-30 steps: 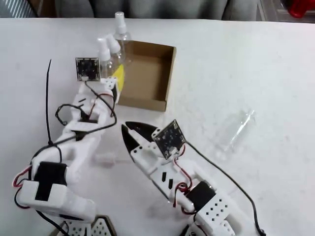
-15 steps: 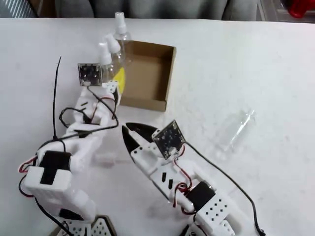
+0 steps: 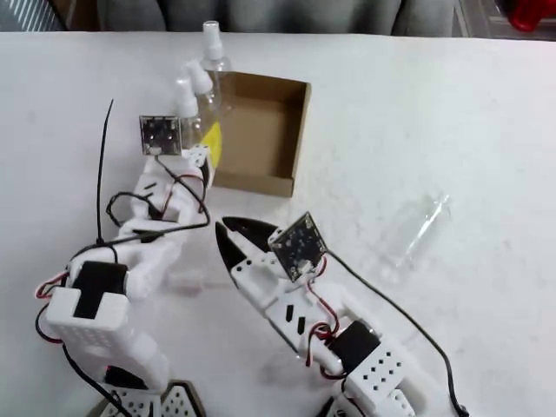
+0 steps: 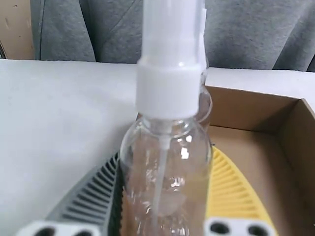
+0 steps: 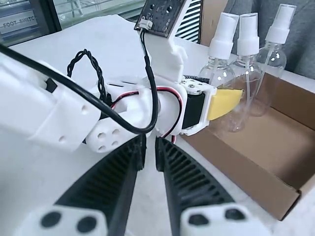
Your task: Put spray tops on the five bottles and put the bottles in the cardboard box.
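My left gripper (image 3: 201, 139) is shut on a clear bottle (image 3: 191, 109) with a white spray top, holding it upright at the cardboard box's (image 3: 254, 182) left wall. In the left wrist view the bottle (image 4: 165, 167) sits between the grey and yellow fingers, with the box (image 4: 256, 108) behind. Two more capped bottles (image 3: 211, 52) stand close by at the box's far left corner. All three spray tops (image 5: 246, 29) appear in the right wrist view. A clear bottle without a top (image 3: 415, 230) lies on its side at the right. My right gripper (image 3: 221, 228) (image 5: 150, 142) rests slightly open and holds nothing in front of the box.
The left arm's black cable (image 3: 102, 174) loops over the table at the left. The right arm's body (image 3: 330, 330) stretches toward the front right. White table (image 3: 434, 113) spreads to the right of the box.
The left arm has shifted a little, carrying its bottle slightly nearer the box's left wall. The right arm has stayed still.
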Robot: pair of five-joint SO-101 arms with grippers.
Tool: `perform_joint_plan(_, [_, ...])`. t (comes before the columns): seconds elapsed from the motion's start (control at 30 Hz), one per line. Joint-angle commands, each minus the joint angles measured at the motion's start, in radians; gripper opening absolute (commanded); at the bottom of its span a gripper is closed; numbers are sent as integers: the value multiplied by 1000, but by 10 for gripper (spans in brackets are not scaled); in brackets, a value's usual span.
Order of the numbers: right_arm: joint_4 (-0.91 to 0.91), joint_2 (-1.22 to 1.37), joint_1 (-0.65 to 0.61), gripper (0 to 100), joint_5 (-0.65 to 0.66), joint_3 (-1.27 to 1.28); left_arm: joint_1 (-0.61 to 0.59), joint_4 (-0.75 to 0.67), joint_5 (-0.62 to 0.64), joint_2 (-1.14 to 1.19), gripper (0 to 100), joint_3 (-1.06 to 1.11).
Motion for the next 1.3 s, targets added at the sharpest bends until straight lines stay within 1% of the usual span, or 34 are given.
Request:
perform_joint_plan(0.0, [2,-13,12,15,3,-15,-2,-29,-11,-13,21,-20])
perform_joint_plan(0.3, [2,-13,12,15,3,-15,-7,-28,-11,-13,28,-20])
perform_joint_plan(0.37, [2,-13,12,15,3,-15,-7,-28,-11,-13,68,-15])
perform_joint_plan(0.47, [2,-13,12,15,3,-15,-1,-28,-11,-21,161,14])
perform_joint_plan(0.53, [2,-13,12,15,3,-15,5,-28,-11,-21,206,18])
perform_joint_plan(1.03, [2,-13,12,15,5,-15,8,-28,-11,-21,213,21])
perform_joint_plan(1.1, [2,-13,12,15,5,-15,8,-26,-11,-21,235,23])
perform_joint_plan(1.23, [2,-13,12,15,5,-15,10,-26,-11,-21,317,41])
perform_joint_plan(1.27, [2,-13,12,15,5,-15,10,-26,-11,-21,321,41])
